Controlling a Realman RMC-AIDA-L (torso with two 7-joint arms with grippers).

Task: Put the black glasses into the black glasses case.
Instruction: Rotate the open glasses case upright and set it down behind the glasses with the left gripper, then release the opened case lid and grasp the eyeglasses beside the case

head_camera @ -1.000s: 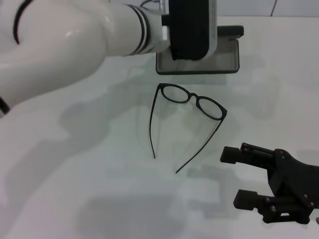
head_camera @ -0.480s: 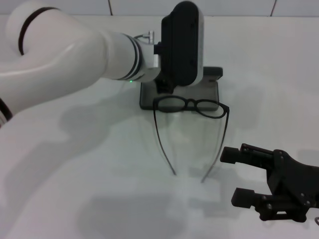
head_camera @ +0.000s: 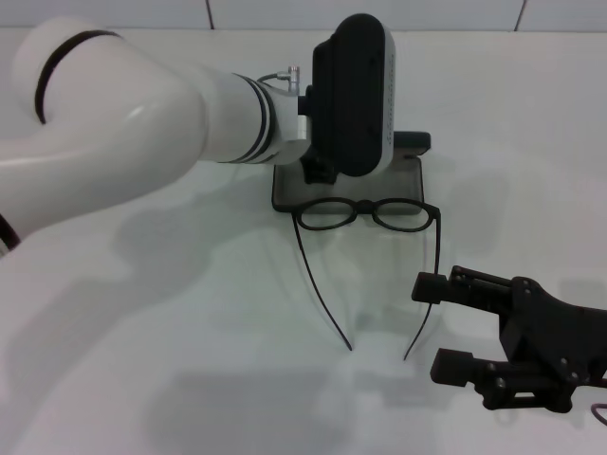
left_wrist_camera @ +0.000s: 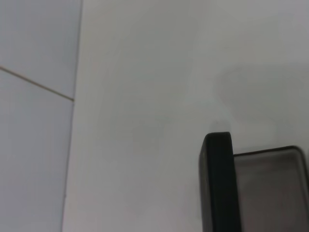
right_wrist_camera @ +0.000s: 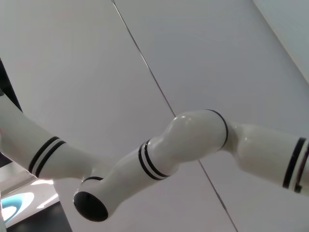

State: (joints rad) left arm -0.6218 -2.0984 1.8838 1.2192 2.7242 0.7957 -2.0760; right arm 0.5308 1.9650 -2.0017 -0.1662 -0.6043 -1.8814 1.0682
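Black and wide apart, the fingers of the right gripper (head_camera: 446, 324) hang well above the white desk (head_camera: 171, 360) at the near right. One upper finger shows across the middle of a temple arm of the black glasses (head_camera: 365, 214). They lie on the desk with their arms pointing to the near side. Just behind them sits the open black glasses case (head_camera: 403, 180), touching or nearly touching the frame. Over the case hangs the left gripper (head_camera: 322, 171), and I cannot tell if its fingers are apart.
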